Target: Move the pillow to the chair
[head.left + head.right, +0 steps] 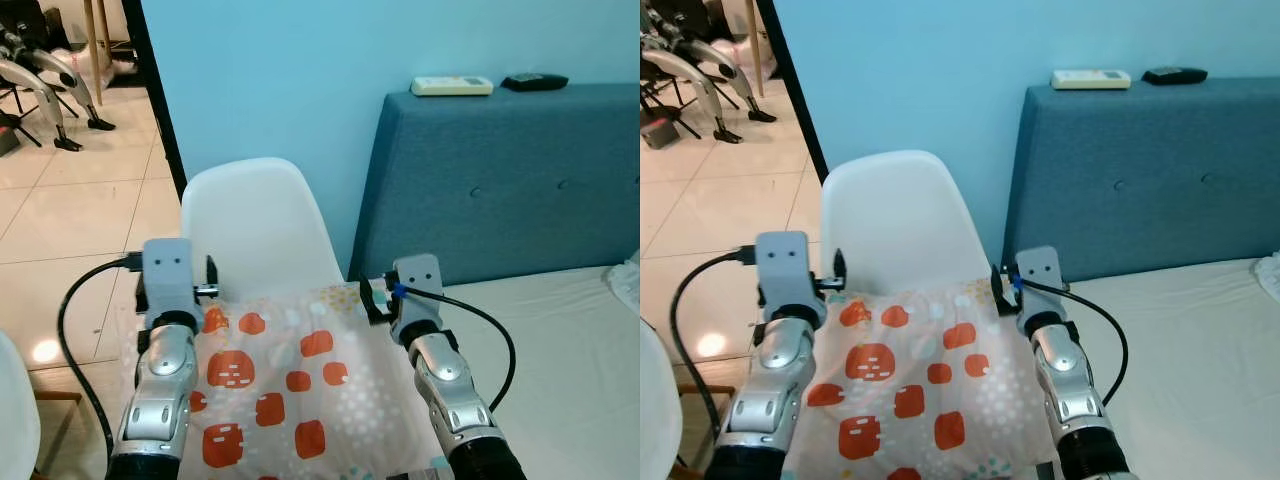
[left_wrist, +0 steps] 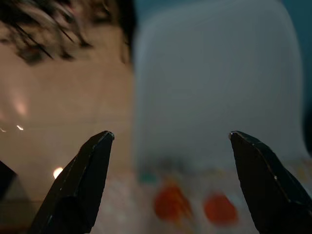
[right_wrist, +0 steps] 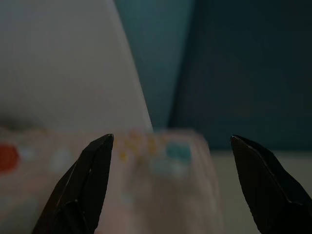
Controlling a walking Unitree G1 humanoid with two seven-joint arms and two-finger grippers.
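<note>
Both hands, left [image 2: 170, 139] and right [image 3: 170, 141], gape wide, empty, flanking the pillow [image 1: 290, 385] before the chair [image 1: 260, 225]

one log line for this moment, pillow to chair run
pillow: on chair seat | left gripper: open at its left edge | right gripper: open at its right edge

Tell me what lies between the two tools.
The pillow, white with orange patches, spans from the left tool to the right tool, seen in both eye views.
</note>
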